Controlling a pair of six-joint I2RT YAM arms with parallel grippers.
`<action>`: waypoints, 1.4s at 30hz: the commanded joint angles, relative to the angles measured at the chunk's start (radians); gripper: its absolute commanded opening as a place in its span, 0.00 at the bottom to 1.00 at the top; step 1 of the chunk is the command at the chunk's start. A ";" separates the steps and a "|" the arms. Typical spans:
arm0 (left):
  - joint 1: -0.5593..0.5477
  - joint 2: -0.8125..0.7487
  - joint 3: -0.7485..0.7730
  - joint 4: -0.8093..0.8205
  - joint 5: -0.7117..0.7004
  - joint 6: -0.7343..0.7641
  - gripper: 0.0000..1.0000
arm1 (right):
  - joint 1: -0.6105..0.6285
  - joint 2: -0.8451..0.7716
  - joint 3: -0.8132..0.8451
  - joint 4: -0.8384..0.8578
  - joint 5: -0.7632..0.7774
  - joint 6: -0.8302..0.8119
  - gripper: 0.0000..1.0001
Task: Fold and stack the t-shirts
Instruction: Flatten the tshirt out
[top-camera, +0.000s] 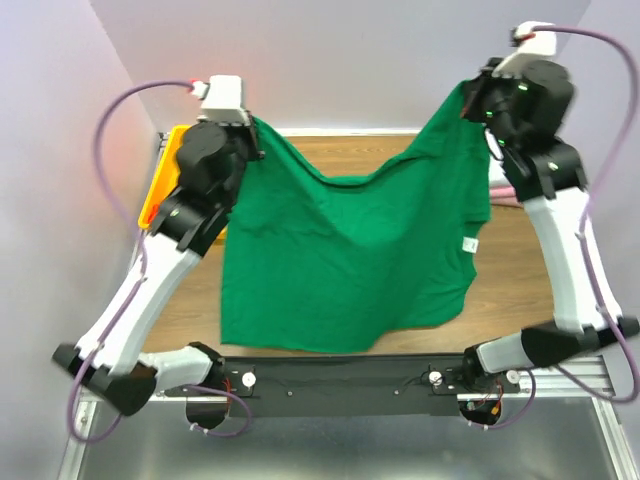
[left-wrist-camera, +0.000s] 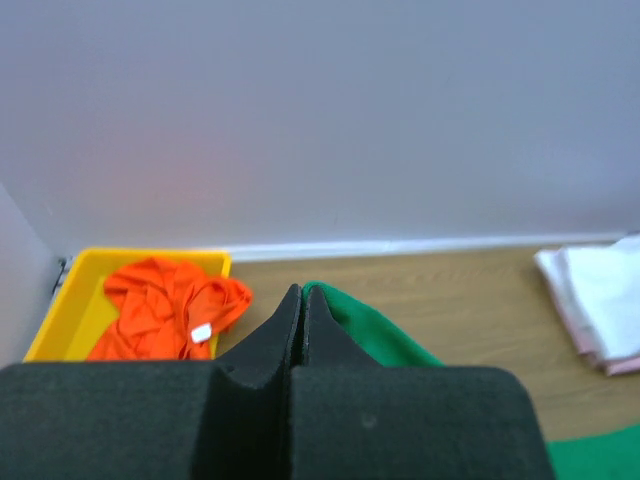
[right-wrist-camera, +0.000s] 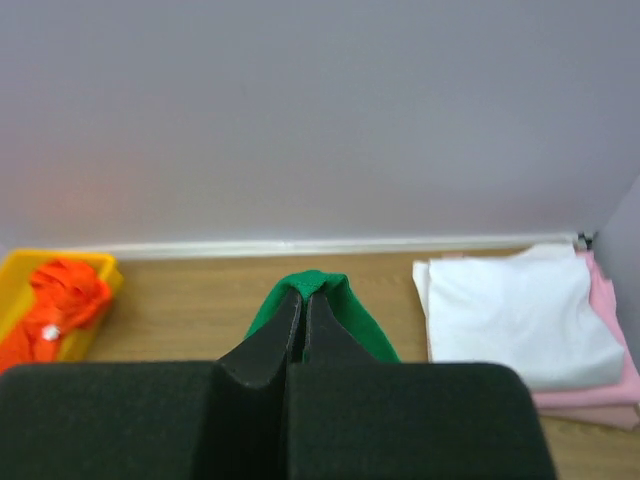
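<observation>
The dark green t-shirt (top-camera: 345, 255) hangs spread between both arms above the table, its top edge sagging in the middle and its lower part draping toward the near edge. My left gripper (top-camera: 252, 128) is shut on its left top corner (left-wrist-camera: 330, 300). My right gripper (top-camera: 470, 100) is shut on its right top corner (right-wrist-camera: 318, 283). The orange-red t-shirt (left-wrist-camera: 165, 305) with a white tag lies crumpled in the yellow tray (left-wrist-camera: 70, 300). The white t-shirt (right-wrist-camera: 515, 315) lies folded on the pink one (right-wrist-camera: 610, 390) at the far right.
The yellow tray (top-camera: 160, 180) stands at the far left by the back wall. The folded stack shows in the top view (top-camera: 497, 185), mostly hidden behind the right arm. Walls close the table at back and sides.
</observation>
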 joint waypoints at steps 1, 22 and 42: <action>0.043 0.041 0.023 0.045 -0.033 0.027 0.00 | -0.006 0.061 0.043 0.055 0.067 -0.029 0.00; 0.057 -0.401 -0.007 -0.002 0.199 0.038 0.00 | -0.006 -0.211 0.177 0.055 -0.138 -0.035 0.00; 0.059 -0.267 -0.310 0.252 0.152 -0.105 0.00 | -0.004 -0.037 -0.021 0.202 0.078 -0.103 0.00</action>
